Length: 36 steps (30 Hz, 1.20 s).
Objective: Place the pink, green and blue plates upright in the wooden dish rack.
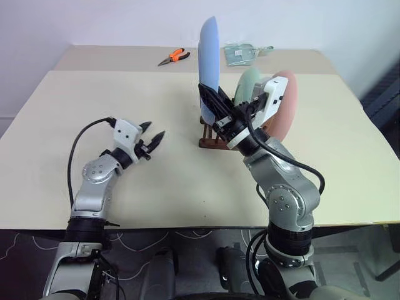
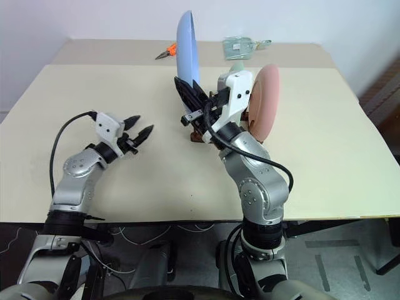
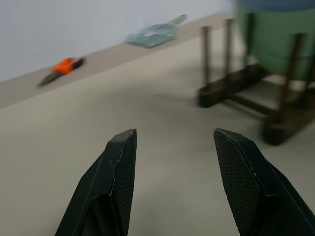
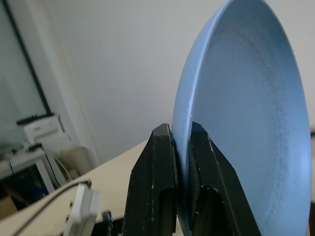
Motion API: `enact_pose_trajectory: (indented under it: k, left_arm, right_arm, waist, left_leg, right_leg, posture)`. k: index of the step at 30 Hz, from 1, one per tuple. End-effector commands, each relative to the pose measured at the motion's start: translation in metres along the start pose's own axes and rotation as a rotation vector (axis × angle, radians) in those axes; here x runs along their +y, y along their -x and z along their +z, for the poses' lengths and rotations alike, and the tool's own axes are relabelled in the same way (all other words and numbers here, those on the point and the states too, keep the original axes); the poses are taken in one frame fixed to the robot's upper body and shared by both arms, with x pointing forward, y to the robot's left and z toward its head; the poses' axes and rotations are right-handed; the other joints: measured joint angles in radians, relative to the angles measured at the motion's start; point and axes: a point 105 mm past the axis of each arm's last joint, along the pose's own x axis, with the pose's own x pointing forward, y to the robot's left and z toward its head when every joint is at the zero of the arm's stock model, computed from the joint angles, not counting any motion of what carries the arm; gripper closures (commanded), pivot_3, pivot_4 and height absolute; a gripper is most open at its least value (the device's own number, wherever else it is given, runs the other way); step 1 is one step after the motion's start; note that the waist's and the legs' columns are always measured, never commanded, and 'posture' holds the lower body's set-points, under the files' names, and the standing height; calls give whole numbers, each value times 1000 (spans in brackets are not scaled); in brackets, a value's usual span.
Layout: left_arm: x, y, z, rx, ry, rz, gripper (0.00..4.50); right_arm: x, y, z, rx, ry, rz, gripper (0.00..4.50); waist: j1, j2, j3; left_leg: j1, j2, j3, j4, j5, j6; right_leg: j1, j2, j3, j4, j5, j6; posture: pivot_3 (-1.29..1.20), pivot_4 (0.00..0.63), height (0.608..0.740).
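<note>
My right gripper (image 4: 183, 142) is shut on the lower rim of the light blue plate (image 1: 208, 56), which it holds upright in the air above the left end of the dark wooden dish rack (image 1: 211, 139). The mint green plate (image 3: 275, 39) stands upright between the rack's pegs. To its right the pink plate (image 1: 284, 106) also stands on edge, its lower part hidden by my right arm. My left gripper (image 1: 152, 140) is open and holds nothing, low over the table to the left of the rack and pointing towards it.
Orange-handled pliers (image 1: 175, 57) and a clear plastic bag (image 1: 240, 52) lie near the table's far edge. Bare tabletop stretches left and in front of the rack. A cable loops from my left wrist (image 1: 78, 140).
</note>
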Motion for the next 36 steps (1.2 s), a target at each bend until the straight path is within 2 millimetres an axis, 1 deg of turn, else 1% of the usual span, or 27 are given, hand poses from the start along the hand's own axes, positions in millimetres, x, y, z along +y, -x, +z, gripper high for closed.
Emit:
enact_pose_trajectory:
  k: [1,3,7,11,14,17,21,22,24,26,30,34,35,36]
  left_arm:
    - [-11,0,14,-38,53,-73,1998]
    - [-17,0,15,-35,57,-110,1998]
    - [-23,0,16,-32,70,-128,1998]
    - [-24,-1,18,-31,66,-126,1998]
    - [-23,-1,18,-29,61,-123,1998]
    - [-23,-1,18,-26,60,-121,1944]
    - [-24,1,16,-19,63,-118,1944]
    - [-24,1,16,-18,63,-118,1944]
    - [-24,1,16,-20,66,-114,1944]
    - [-24,1,17,-23,71,-111,1944]
    - [-23,-1,18,-26,72,-108,1944]
    - [-15,-2,20,-35,68,-90,1944]
    - [-7,-3,20,-36,53,-61,1944]
    - [-1,-3,21,-37,42,-41,1944]
  right_arm:
    - [5,2,11,-41,-23,3,4500]
    - [-1,1,9,-23,-44,-18,4500]
    - [-17,-2,6,1,-68,-82,4500]
    - [-30,-7,1,42,-77,-122,4500]
    - [-36,-10,-5,81,-87,-129,4500]
    - [-40,-11,-7,103,-72,-139,3418]
    - [-42,-14,-1,107,39,-137,1317]
    - [-41,-14,2,106,70,-133,895]
    - [-41,-15,7,108,140,-127,895]
    - [-43,-16,11,106,175,-132,895]
    - [-46,-16,22,114,322,-120,895]
    - [-44,-10,44,111,589,-65,895]
    - [-47,-1,65,69,708,-65,895]
    - [-47,5,80,41,796,-62,895]
  waist:
    - [2,0,0]
    - [3,0,0]
    - [5,0,0]
    - [4,0,0]
    - [4,0,0]
    - [4,0,0]
    - [4,1,0]
    - [4,1,0]
    - [4,1,0]
    - [4,1,0]
    - [6,1,0]
    - [9,1,1]
    - [8,1,1]
    - [11,2,1]
  left_leg:
    - [0,0,0,0,0,0]
    - [-1,0,0,1,0,0]
    - [-1,0,0,1,0,0]
    - [-1,0,0,1,0,0]
    - [-1,0,0,1,0,0]
    - [-1,0,0,1,0,0]
    - [-1,0,0,1,0,0]
    - [-1,0,0,1,0,0]
    - [-1,0,0,1,0,0]
    - [-1,0,0,1,0,0]
    - [-1,0,0,1,0,0]
    - [-2,-1,0,2,0,0]
    - [-2,-1,0,1,0,0]
    - [-2,-1,0,1,0,0]
  right_leg:
    - [0,0,0,0,0,0]
    - [0,0,0,0,0,0]
    - [0,0,0,-1,-1,-2]
    - [0,0,0,-1,-1,-2]
    - [0,0,0,-1,-1,-2]
    - [0,0,0,-1,-1,-2]
    - [0,0,0,-1,-1,-2]
    - [0,0,0,-1,-1,-2]
    - [0,0,0,-1,-1,-2]
    - [0,0,0,-1,-2,-3]
    - [0,0,0,-1,-2,-3]
    - [0,0,0,-2,-2,-3]
    - [0,0,0,-2,-2,-3]
    - [0,0,0,-2,-2,-3]
  posture:
    - [0,150,732]
    - [0,150,732]
    - [0,150,732]
    - [0,150,732]
    - [0,150,732]
    - [0,150,732]
    - [0,150,732]
    - [0,150,732]
    - [0,150,732]
    - [0,150,732]
    - [0,150,732]
    - [0,150,732]
    - [0,150,732]
    - [0,150,732]
